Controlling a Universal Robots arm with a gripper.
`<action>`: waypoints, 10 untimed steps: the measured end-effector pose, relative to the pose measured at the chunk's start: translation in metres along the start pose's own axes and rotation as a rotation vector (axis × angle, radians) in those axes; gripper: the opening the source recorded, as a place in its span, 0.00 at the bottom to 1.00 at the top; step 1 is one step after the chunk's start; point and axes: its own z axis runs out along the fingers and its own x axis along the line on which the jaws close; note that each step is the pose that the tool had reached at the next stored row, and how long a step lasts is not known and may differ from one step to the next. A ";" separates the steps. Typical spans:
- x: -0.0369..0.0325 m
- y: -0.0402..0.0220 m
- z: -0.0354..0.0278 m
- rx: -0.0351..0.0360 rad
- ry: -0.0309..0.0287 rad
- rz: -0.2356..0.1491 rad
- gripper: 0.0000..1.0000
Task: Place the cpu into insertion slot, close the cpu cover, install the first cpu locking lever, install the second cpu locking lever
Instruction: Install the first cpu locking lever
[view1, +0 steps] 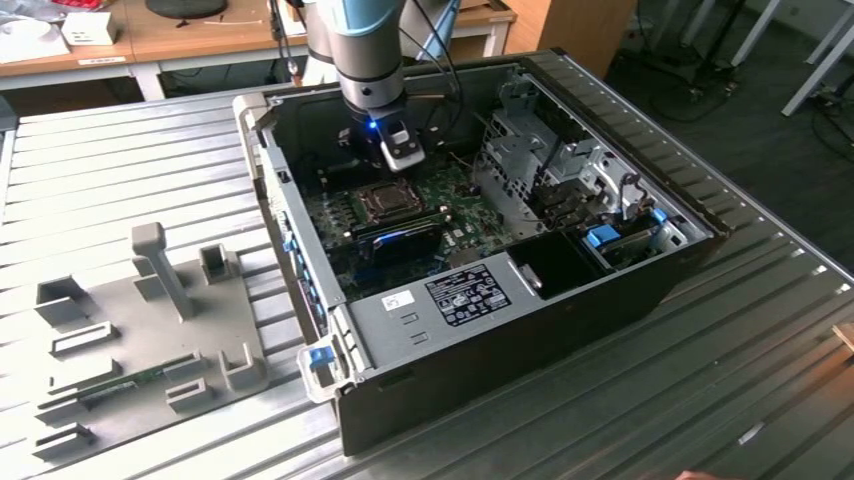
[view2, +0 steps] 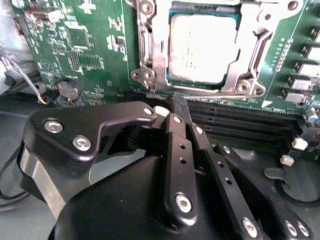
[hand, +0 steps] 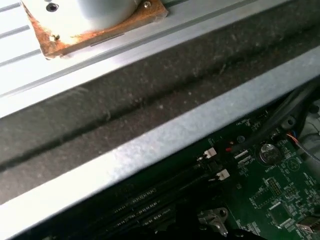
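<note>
Ribbed grey metal table (view1: 120, 160) fills most of the exterior view, and an open computer case (view1: 534, 330) lies on it in the middle of the frame. Inside the case, the cpu (view2: 202, 47) sits flat in the insertion slot (view2: 172, 80), near the top middle of the second wrist view. Its pale grey top is in plain sight. The cpu cover (view2: 250, 45) is a shiny frame lying around the chip. Green circuit board (view2: 90, 45) spreads to the upper left of the slot, and long black memory slots (view2: 235, 125) run just below it. The gripper (view2: 172, 111) hangs a little above the board, close to the slot. Its black fingers (view2: 177, 150) are pressed together and hold nothing. In the exterior view, the robot arm (view1: 354, 50) comes down from the top middle into the case. A grey plate with small stands (view1: 147, 340) lies at the lower left.
</note>
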 end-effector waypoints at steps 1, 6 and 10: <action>0.0000 0.0000 0.0000 0.0032 -0.0043 -0.001 0.10; 0.0000 -0.0001 0.0000 0.0146 -0.0217 -0.008 0.10; 0.0000 -0.0001 0.0000 0.0186 -0.0308 -0.011 0.10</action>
